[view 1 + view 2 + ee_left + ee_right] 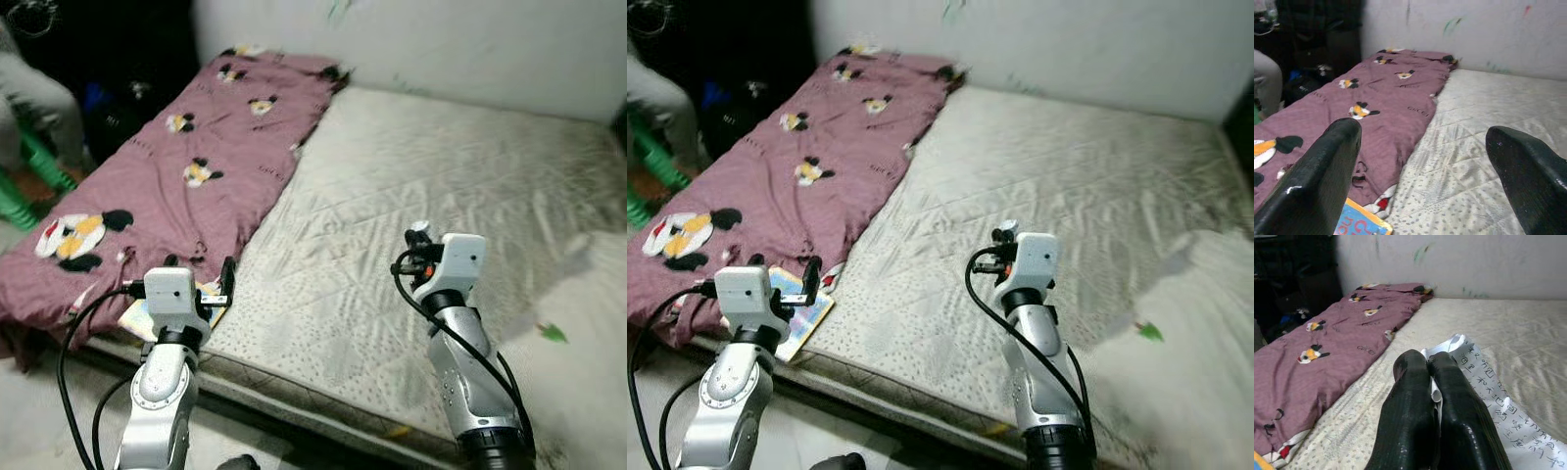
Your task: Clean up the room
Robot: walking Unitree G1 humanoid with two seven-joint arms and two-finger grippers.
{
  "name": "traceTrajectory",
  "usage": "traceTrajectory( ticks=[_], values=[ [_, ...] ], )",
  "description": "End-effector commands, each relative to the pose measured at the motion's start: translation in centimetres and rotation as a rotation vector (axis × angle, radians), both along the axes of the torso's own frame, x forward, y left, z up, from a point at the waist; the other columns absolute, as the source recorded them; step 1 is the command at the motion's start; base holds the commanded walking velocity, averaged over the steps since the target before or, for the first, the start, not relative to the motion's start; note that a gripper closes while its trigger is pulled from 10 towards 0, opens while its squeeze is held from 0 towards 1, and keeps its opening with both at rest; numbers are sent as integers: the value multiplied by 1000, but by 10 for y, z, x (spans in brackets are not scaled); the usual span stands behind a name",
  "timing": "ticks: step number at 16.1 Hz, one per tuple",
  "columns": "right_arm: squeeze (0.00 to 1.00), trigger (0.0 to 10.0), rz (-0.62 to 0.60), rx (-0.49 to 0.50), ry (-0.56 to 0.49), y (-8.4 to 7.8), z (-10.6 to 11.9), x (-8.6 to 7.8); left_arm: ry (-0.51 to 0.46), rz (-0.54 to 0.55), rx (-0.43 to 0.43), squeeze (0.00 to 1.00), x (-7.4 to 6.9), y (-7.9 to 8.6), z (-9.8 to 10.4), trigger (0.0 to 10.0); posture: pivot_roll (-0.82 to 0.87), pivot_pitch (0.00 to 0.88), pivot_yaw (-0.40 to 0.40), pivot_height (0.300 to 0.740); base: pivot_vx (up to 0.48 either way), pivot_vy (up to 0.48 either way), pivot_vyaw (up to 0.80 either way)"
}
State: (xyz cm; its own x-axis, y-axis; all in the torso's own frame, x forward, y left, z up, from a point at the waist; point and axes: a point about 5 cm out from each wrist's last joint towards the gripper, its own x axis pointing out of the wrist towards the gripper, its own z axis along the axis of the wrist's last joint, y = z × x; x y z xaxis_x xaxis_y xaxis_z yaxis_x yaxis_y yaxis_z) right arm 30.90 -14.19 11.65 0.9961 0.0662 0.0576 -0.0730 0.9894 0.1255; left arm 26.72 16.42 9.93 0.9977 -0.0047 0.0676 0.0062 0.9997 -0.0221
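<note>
Right hand [1422, 367] has its two black fingers [1405, 416] pressed together on a white sheet of paper [1498, 406] printed with dark characters; the sheet is pinched at one curled end, and its long axis runs from the fingertips back toward the wrist, lying along one side of the fingers. From the head views this hand [1004, 235] is raised over the middle of the bare mattress [441, 186], pointing toward the far wall [441, 39]. Left hand [1422, 132] is wide open with nothing between its fingers [1322, 171], held well above the near edge of the mattress, where the mauve blanket [196, 166] with cartoon mouse prints ends. Below it, at the bed's near corner, lies a colourful book [798, 308], flat, partly on top of the blanket's hem and touching it. The blanket covers the robot's left strip of the bed, its long axis running from the near edge to the wall. A small green scrap [554, 333] lies on the pale sheet on the robot's right. A person's grey-clad leg [39, 103] and a green stool [24, 176] show beside the bed on the left.
</note>
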Motion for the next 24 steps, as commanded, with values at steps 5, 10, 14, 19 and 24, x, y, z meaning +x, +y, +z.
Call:
traceTrajectory(
  ticks=[5, 10, 14, 19, 24],
  values=[
    [0, 10000, 46, -22, 16, 10, -8, -4, -7, -26, -17, 0, 3, -2, 1, 10000, 19, 69, 39, 740, 0, 0, 0],
    [0, 10000, 54, -29, 30, 10, -8, 3, -34, 12, -16, 0, 9, 1, 4, 10000, 32, 30, 4, 740, 0, 0, 0],
    [0, 10000, 60, -35, 12, 11, -4, 11, -35, 30, -5, 0, 1, 5, 2, 10000, 60, 36, -14, 740, 0, 0, 0],
    [0, 10000, 23, -24, 57, 4, -12, 8, -12, 41, -59, 0, 4, 3, -3, 10000, 47, 40, -11, 740, 0, 0, -390],
    [0, 10000, 41, -57, 63, 1, -16, 3, -2, 54, -84, 0, 2, 2, -8, 10000, 32, 63, -31, 740, 0, 268, -800]
  ],
)
